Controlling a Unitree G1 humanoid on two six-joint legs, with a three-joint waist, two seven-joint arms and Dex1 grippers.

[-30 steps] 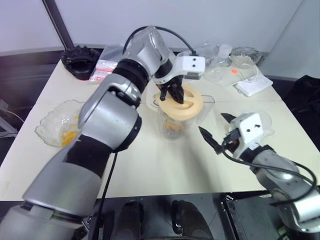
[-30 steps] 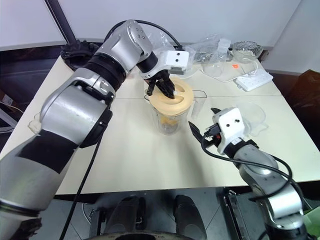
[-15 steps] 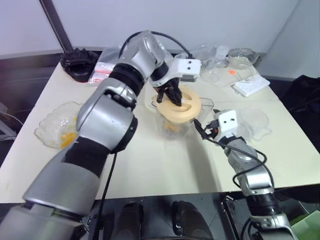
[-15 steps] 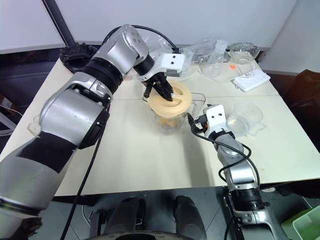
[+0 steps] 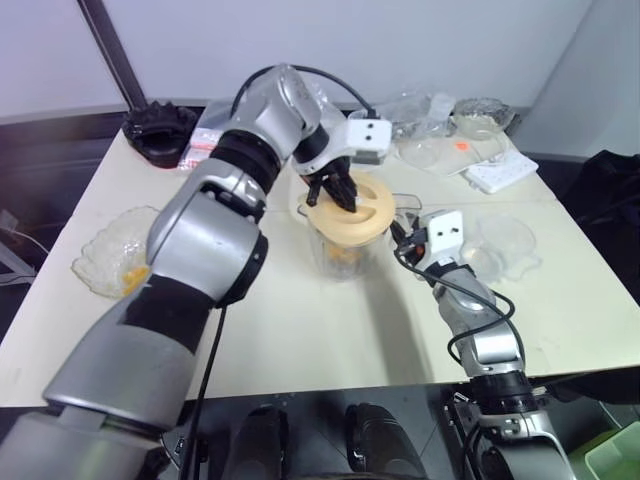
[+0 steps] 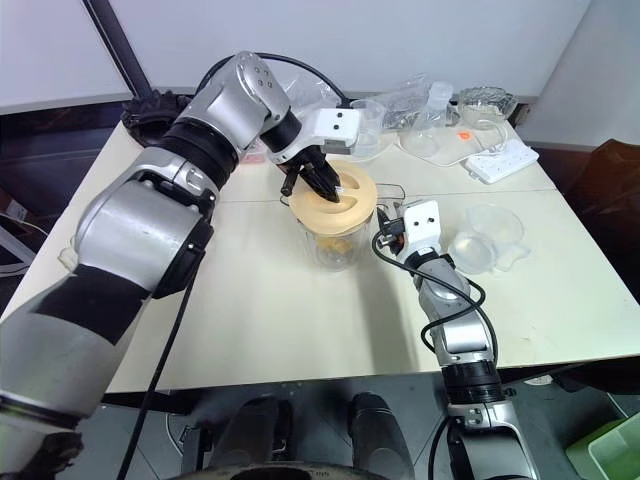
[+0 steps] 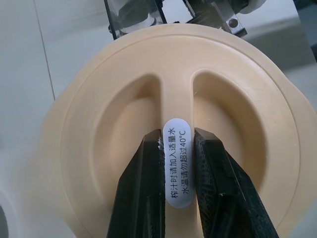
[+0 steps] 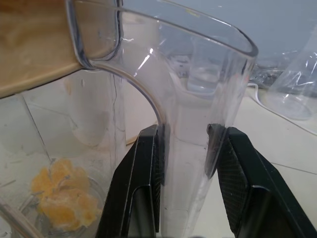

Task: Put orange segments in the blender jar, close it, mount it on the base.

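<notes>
The blender jar [image 5: 326, 252] stands mid-table with the pale-orange lid [image 5: 352, 208] resting on its mouth. My left gripper [image 7: 177, 136] is shut on the lid's middle ridge, pointing down from above. Level beside the jar, my right gripper [image 8: 185, 130] is shut on the jar's clear side handle [image 8: 185, 163], one black finger on each side. Orange segments [image 8: 64, 198] lie at the bottom of the jar. More orange segments [image 5: 133, 276] sit in a bowl at the left. The base is out of view.
A scalloped glass bowl [image 5: 105, 245] sits near the table's left edge. A clear measuring cup [image 5: 503, 240] stands right of my right arm. At the back lie a white power strip [image 5: 505, 172], plastic bags [image 5: 420, 108] and a black object [image 5: 158, 125].
My right gripper has moved forward from the open table to the jar's handle and closed on it. The left gripper has stayed shut on the lid.
</notes>
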